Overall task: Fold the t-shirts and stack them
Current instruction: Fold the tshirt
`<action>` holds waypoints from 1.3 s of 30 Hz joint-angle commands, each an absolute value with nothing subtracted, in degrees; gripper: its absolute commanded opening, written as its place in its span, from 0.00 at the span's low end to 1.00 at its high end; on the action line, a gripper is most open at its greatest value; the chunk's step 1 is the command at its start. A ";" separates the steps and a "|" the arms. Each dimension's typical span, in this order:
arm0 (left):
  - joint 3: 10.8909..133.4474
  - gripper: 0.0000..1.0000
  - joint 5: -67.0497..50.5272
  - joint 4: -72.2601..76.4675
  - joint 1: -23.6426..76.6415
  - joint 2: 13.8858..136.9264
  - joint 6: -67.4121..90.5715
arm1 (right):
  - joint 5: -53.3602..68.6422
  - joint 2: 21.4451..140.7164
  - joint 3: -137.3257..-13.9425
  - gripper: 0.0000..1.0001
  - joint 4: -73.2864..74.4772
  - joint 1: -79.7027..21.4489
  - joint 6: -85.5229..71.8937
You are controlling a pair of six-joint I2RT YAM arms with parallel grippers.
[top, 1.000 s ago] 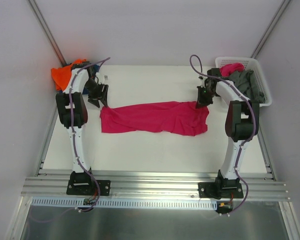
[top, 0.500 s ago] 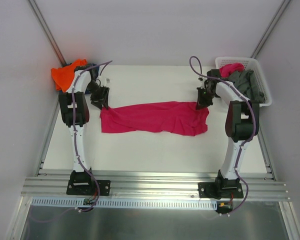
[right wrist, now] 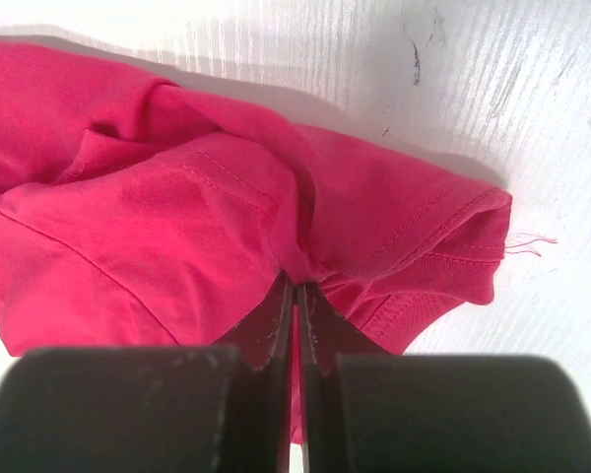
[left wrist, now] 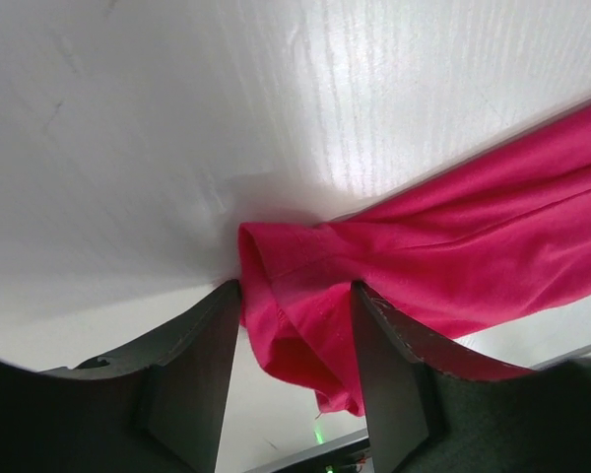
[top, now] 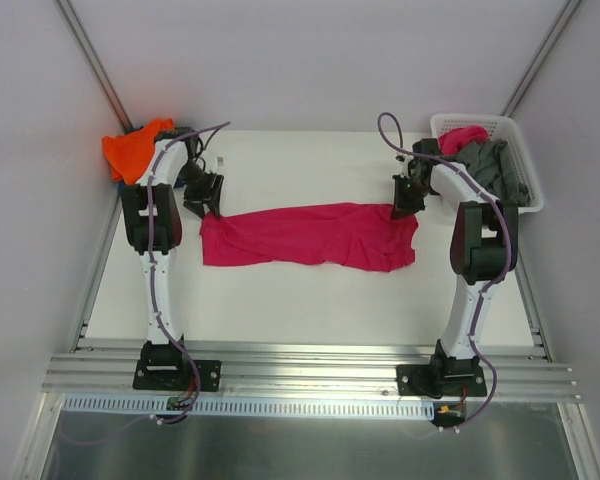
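At the far left corner of the table (top: 310,300) lies the orange t-shirt (top: 130,150), bunched up. Just beside it, the left gripper (left wrist: 295,325) has its jaws about half apart, and the left corner of the magenta t-shirt (top: 310,235) sits loosely bunched between the fingers (left wrist: 192,365). The shirt lies stretched out sideways across the middle of the table. At its far right corner, the right gripper (right wrist: 295,296) is closed tight, pinching a fold of magenta cloth near the hem. Farther right, a white basket (top: 525,150) holds a grey t-shirt (top: 500,165) and some pink cloth (top: 465,135).
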State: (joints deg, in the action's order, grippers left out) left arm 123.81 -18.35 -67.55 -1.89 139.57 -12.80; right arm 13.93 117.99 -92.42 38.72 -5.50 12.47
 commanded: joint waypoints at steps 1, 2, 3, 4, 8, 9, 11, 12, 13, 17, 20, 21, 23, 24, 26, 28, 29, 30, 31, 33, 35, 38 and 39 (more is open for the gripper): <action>124.10 0.49 -13.81 -67.76 -1.67 134.12 -11.69 | 14.41 114.87 -93.16 0.01 38.15 -5.89 12.57; 124.28 0.49 -13.02 -67.68 -1.76 133.51 -11.43 | 14.33 114.79 -93.08 0.01 38.14 -5.89 12.57; 124.45 0.49 -12.57 -67.50 -1.76 133.16 -11.43 | 14.41 114.61 -93.08 0.01 38.14 -5.89 12.57; 124.45 0.49 -12.66 -67.50 -1.76 132.89 -11.43 | 14.50 114.61 -92.90 0.01 38.06 -5.89 12.57; 123.40 0.49 -14.06 -67.68 -1.67 131.84 -11.60 | 14.41 114.61 -92.81 0.01 37.97 -5.80 12.57; 123.14 0.49 -14.41 -67.68 -1.67 131.84 -11.60 | 14.50 114.52 -92.90 0.01 37.97 -5.89 12.66; 122.70 0.48 -14.94 -67.68 -1.58 132.01 -11.60 | 14.50 114.70 -92.99 0.01 37.88 -5.98 12.57; 122.70 0.48 -15.03 -67.68 -1.50 132.10 -11.51 | 14.41 114.70 -92.99 0.01 37.97 -5.98 12.66; 122.78 0.48 -15.20 -67.68 -1.49 132.10 -11.60 | 14.41 114.70 -93.08 0.01 37.79 -5.98 12.57; 122.96 0.47 -15.99 -67.68 -0.97 132.54 -11.78 | 14.33 114.61 -92.73 0.01 37.88 -5.98 12.66; 122.96 0.46 -16.78 -67.76 -0.97 133.15 -11.78 | 14.24 114.43 -92.64 0.01 37.88 -6.06 12.66; 123.05 0.45 -16.87 -67.76 -0.97 133.24 -11.78 | 14.15 114.35 -92.64 0.01 37.88 -5.98 12.74; 123.13 0.43 -17.14 -67.85 -0.97 133.68 -11.95 | 14.06 114.35 -92.55 0.01 37.88 -5.98 12.74; 123.22 0.42 -17.40 -67.85 -0.88 133.68 -11.95 | 14.06 114.35 -92.46 0.01 37.79 -5.89 12.83; 123.14 0.42 -17.75 -67.76 -0.88 134.12 -11.95 | 14.06 114.35 -92.46 0.01 37.88 -5.98 12.74; 122.87 0.42 -18.19 -67.94 -0.79 134.47 -11.95 | 14.06 114.43 -92.46 0.01 37.88 -5.98 12.74; 122.87 0.42 -18.37 -67.94 -0.88 134.73 -11.87 | 13.89 114.43 -92.46 0.01 37.88 -6.06 12.74; 122.87 0.39 -18.80 -68.03 -0.88 134.91 -11.95 | 13.80 114.43 -92.46 0.01 37.88 -5.98 12.83; 122.87 0.39 -19.07 -68.03 -0.88 135.09 -12.04 | 13.89 114.43 -92.46 0.01 37.88 -5.98 12.92; 122.96 0.37 -19.34 -68.03 -0.70 135.61 -12.04 | 13.80 114.43 -92.37 0.01 37.88 -5.98 13.01; 123.22 0.34 -19.86 -68.03 -0.79 136.23 -12.22 | 13.62 114.26 -92.02 0.01 37.88 -5.98 13.10; 123.84 0.32 -20.39 -68.11 -0.79 137.28 -12.30 | 13.45 114.17 -91.76 0.01 37.79 -5.98 13.10; 124.10 0.33 -20.65 -68.20 -0.70 137.55 -12.22 | 13.36 114.17 -91.58 0.01 37.79 -6.06 13.18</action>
